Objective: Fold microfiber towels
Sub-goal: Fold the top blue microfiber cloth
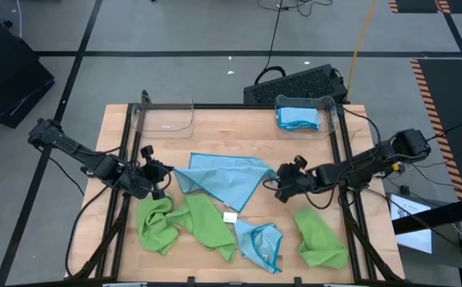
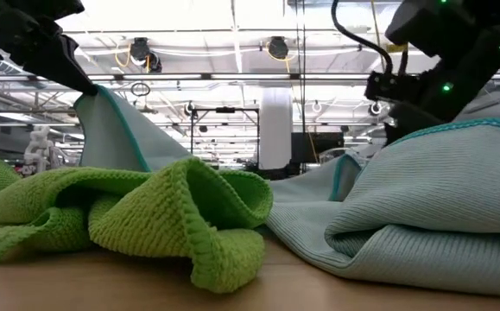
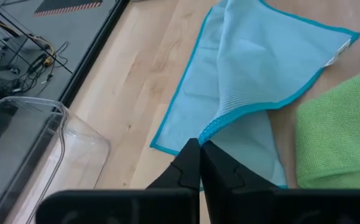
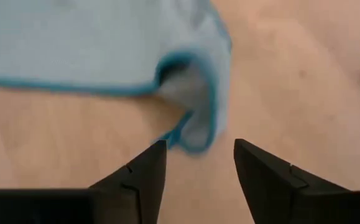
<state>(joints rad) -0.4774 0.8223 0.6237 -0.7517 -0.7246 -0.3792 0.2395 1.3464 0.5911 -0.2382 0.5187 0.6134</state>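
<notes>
Risk of a crooked fold: left gripper [image 3: 199, 163] pinched tight on a corner of the soft light blue towel with teal edging [image 1: 224, 178], right gripper [image 4: 198, 163] open just beside the loose far corner.

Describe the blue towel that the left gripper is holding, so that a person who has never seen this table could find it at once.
Start at the middle of the wooden table, between the two arms. There the largest light blue towel lies spread out, one edge pinched by the shut left gripper. Unlike the small crumpled blue towel near the front edge and the folded blue ones in the back bin, it is opened wide.
</notes>
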